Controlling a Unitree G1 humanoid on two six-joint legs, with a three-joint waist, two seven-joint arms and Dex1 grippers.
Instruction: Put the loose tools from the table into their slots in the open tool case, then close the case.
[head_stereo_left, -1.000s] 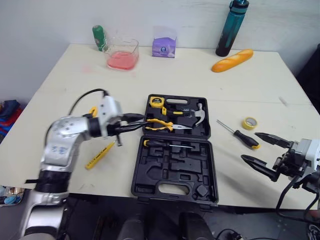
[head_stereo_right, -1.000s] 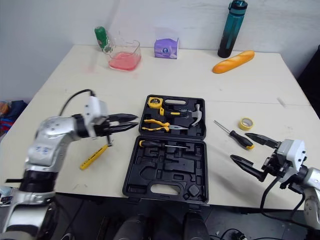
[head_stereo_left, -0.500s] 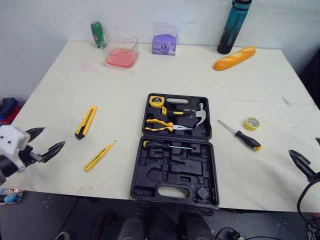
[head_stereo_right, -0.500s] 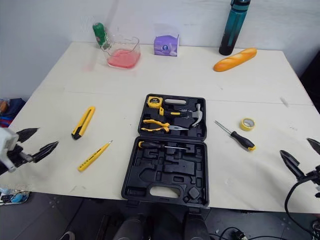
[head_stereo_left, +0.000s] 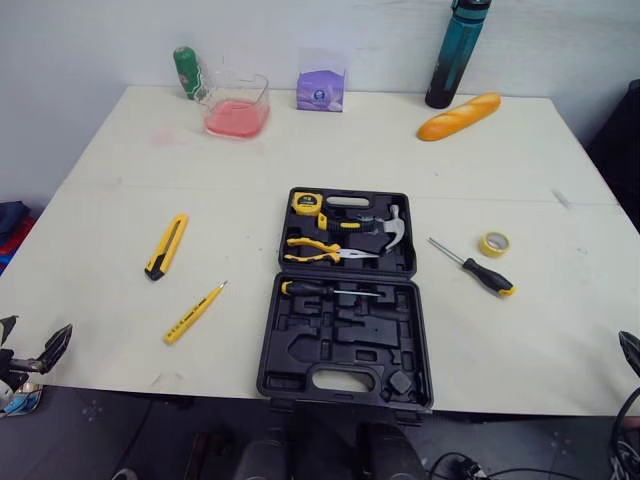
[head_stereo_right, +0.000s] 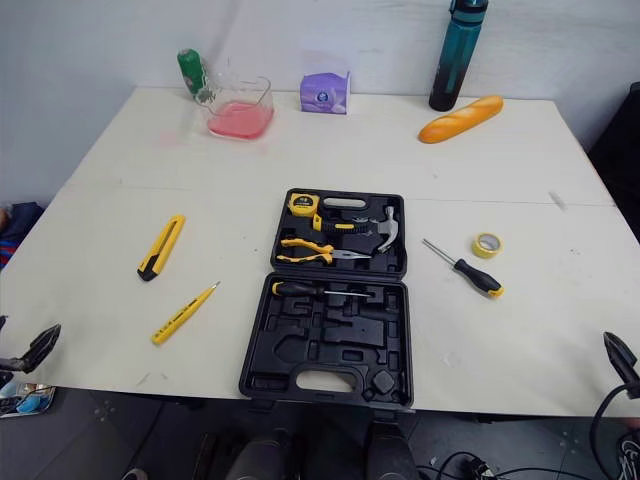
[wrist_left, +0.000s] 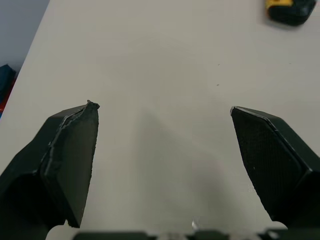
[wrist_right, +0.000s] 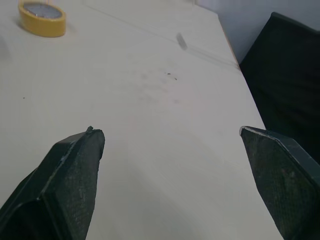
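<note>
Black tool case (head_stereo_left: 345, 300) lies open on the table (head_stereo_left: 120, 180), yellow knife (head_stereo_left: 166, 245) and tester pen (head_stereo_left: 195, 312) left of it, screwdriver (head_stereo_left: 475, 268) and tape roll (head_stereo_left: 492, 243) right. Left wrist view: left gripper (wrist_left: 162, 107) spread wide above bare table. Right wrist view: right gripper (wrist_right: 170, 131) equally wide, tape roll ahead. Each pick should straddle the tool's shaft squarely.

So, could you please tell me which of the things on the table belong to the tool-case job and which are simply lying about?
Job: open tool case, yellow utility knife, yellow tester screwdriver, black-and-yellow screwdriver, yellow tape roll.

Lying about: green bottle, clear container of pink liquid, purple box, teal water bottle, bread loaf.
</note>
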